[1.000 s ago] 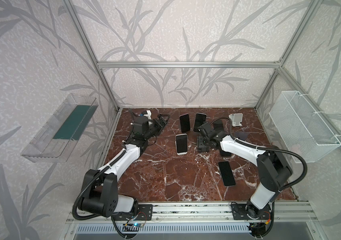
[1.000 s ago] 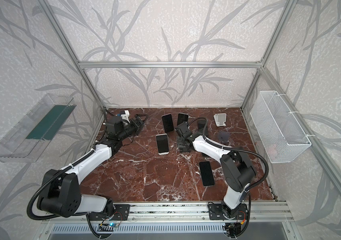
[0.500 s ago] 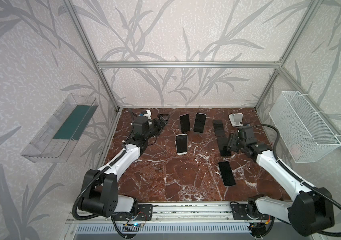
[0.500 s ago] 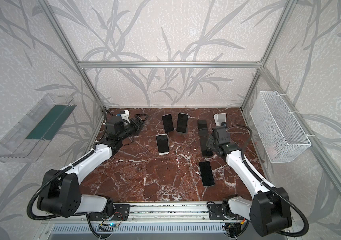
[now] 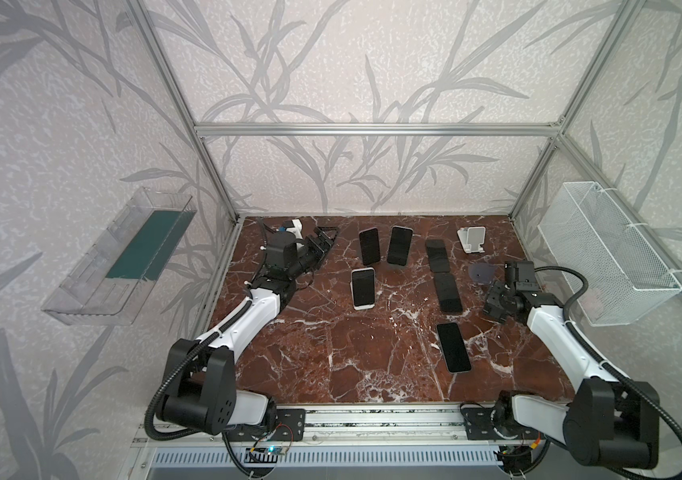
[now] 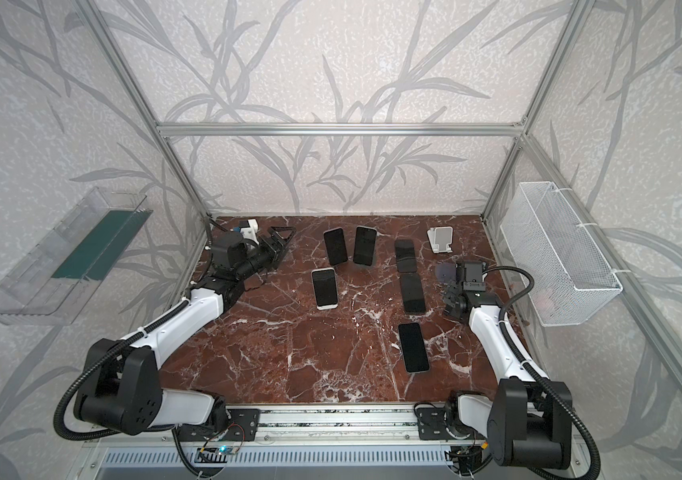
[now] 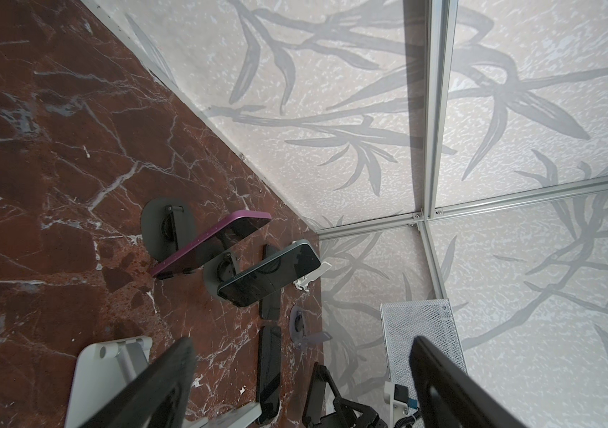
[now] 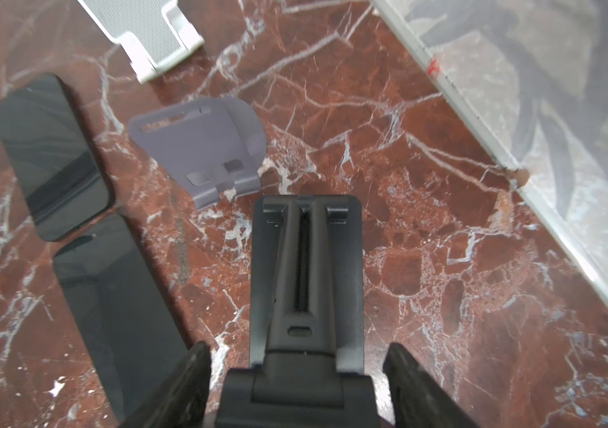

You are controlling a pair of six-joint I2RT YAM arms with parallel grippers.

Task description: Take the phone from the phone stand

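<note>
The right claw (image 8: pixel 297 346) grasps an empty black phone stand (image 8: pixel 306 266) by its near end at the tabletop's (image 5: pixel 331 374) 3 o'clock side. The stand's lip points toward 12 o'clock, just short of a bare lilac stand (image 8: pixel 199 152). Done well, the set-down likely means lowering it flat beside the lilac one, clear of the flat dark phone (image 8: pixel 110 315) at its 9 o'clock, and only then letting go. The left claw (image 7: pixel 300 341) hangs released and empty at 10 o'clock. The phones left to lift stand near 12 o'clock: a purple-edged phone (image 7: pixel 213 241), a teal-edged phone (image 7: pixel 269 272) and, nearer centre, a white-edged phone (image 5: pixel 362 288). In both top views each leans back on its stand, long axis running 12 to 6, top edge toward 12.
</note>
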